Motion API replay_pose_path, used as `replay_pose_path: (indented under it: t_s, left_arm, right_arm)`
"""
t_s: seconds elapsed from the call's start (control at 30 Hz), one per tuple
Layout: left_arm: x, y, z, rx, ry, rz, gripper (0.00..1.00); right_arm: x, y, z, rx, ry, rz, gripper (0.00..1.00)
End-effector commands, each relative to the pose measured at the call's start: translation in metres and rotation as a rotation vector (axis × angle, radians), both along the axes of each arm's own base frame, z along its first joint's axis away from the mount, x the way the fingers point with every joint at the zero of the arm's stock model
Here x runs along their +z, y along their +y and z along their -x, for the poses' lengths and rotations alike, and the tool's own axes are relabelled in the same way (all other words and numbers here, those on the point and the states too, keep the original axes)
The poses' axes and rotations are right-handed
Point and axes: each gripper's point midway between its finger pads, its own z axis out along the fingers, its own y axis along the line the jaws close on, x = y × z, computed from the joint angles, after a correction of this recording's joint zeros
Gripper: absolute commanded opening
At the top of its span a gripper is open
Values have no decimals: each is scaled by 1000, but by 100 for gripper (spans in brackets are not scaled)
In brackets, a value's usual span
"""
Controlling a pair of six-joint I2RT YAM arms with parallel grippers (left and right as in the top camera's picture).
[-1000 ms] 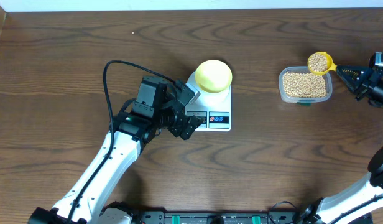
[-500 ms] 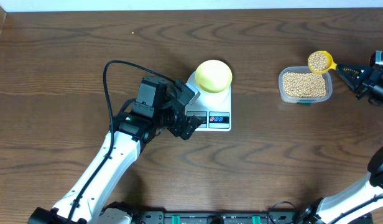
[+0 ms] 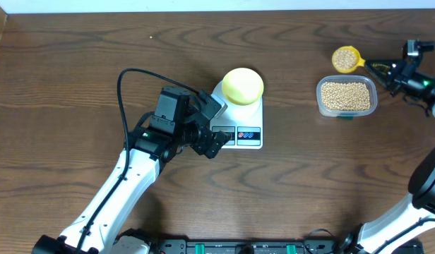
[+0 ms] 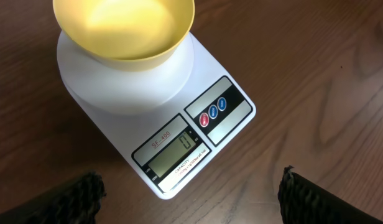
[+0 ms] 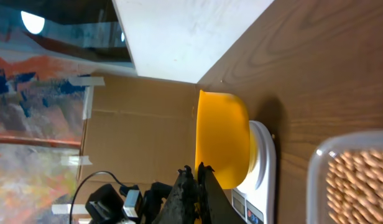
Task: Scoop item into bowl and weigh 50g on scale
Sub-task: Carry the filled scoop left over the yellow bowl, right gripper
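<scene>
Dark wood-grain table (image 3: 76, 63) is filling the frame, a white band (image 3: 203, 5) running along the top edge. At centre the scale (image 3: 240, 127) is carrying the bowl (image 3: 243, 85), and the left gripper (image 3: 215, 125) is hanging wide open beside it. Upper right, beans (image 3: 346, 95) are filling the tub (image 3: 320, 99), and the right gripper (image 3: 382, 68) is clamping the loaded scoop (image 3: 346, 59).

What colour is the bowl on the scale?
Pale yellow; the bowl shows best in the left wrist view.

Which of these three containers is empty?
The small round pale yellow plastic bowl on the white digital scale is empty; the clear plastic tub and the bright yellow long-handled scoop both hold tiny beige beans.
</scene>
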Motion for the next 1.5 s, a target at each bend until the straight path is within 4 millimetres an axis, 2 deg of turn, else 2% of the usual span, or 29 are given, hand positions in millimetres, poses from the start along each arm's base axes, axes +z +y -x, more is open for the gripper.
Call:
replay_pose_path:
  t_s: [0.0,0.3,0.73,1.1,1.47]
  left_arm:
    - [-5,0,3,-17,13,-1,92]
    - [-5,0,3,-17,13,-1,92]
    - [-5,0,3,-17,13,-1,92]
    - [-5,0,3,-17,13,-1,92]
    - [-5,0,3,-17,13,-1,92]
  right_arm:
    - [-2,12,-5,23,76,-53,1]
    - [3,31,-16,46,78,-43,1]
    - [0,65,-19,98,114,-36,1]
    - [-10,114,-24,144,149,13,1]
    - [-14,169,-18,232,150,47,1]
